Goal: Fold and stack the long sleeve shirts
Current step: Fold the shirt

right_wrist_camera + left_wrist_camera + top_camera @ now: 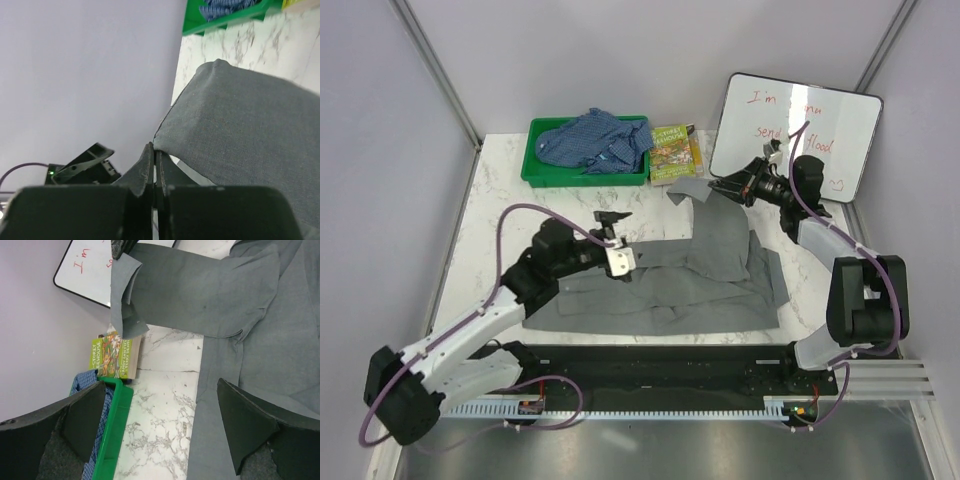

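Observation:
The grey shirt (670,285) lies spread on the marble table. One sleeve (705,200) is lifted off the table at the back right. My right gripper (712,186) is shut on that sleeve's end; the right wrist view shows the cloth (240,130) pinched between the closed fingers (147,165). My left gripper (617,238) is open and empty above the shirt's left part; its fingers (240,425) stand wide apart over the shirt's edge (215,440). The blue checked shirt (595,140) lies crumpled in the green tray (535,165).
A book (674,153) lies beside the green tray. A whiteboard (800,135) with red writing leans at the back right. Grey walls close in the table on the left, the back and the right.

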Controlling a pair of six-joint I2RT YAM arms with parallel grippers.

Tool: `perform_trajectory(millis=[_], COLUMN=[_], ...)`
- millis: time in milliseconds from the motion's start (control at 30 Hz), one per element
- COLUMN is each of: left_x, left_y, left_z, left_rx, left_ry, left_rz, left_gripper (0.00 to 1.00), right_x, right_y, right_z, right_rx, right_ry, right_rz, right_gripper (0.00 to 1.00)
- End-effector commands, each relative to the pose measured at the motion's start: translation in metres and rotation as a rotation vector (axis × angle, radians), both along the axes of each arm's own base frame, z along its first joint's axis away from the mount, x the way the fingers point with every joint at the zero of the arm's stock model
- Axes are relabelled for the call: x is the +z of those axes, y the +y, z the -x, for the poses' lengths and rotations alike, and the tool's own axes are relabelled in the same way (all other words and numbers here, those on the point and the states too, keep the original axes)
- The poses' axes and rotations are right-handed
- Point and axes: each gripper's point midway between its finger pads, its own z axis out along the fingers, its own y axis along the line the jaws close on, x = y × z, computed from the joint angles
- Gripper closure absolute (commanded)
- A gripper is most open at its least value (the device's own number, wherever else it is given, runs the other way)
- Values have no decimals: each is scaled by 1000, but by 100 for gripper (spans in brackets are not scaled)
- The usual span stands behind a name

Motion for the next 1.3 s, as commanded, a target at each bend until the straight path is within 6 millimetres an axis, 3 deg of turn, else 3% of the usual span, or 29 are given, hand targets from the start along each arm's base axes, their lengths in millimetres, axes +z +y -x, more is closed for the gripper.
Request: perform_trajectory(millis=[0,33,67,100,167,200,300,333,400,433,533,800,1100,1267], left_x=[22,18,28,12,14,-1,-4,-15,-5,-14,-8,-1,6,-12], left_y=[-27,-32,-38,-48,-54,-62,-68,-72,-73,-77,-79,-98,-111,-115], left_z=[-22,-21,-21,-20,-24,-25,-29,-34,-44,-50,-65,-71,-53,-38], left_rx=[52,42,34,22,46,34,33,35,82,94,160,145,81,14], left_ry=[-269,-290,-361,-351,-371,-355,-427,-442,-495,-493,-507,-584,-641,-623], left_rz=[50,51,77,56,83,56,62,35,67,44,55,90,125,83], left_gripper=[0,0,0,0,1,1,1,1,1,1,1,1,1,1], right_x=[16,20,20,19,21,22,22,22,20,19,16,-3,-1,8], right_y=[6,6,7,7,7,8,8,9,9,10,10,13,14,18], right_z=[31,36,40,44,53,55,64,67,74,77,83,97,97,97], right_rx=[84,92,100,106,117,126,142,148,158,166,179,210,225,230], right_ry=[33,27,34,45,52,53,72,75,86,88,87,125,115,94], right_rz=[-68,-65,-64,-65,-68,-71,-79,-81,-83,-83,-73,-46,-35,-52], right_gripper=[100,100,100,100,100,100,100,100,100,100,100,100,100,100])
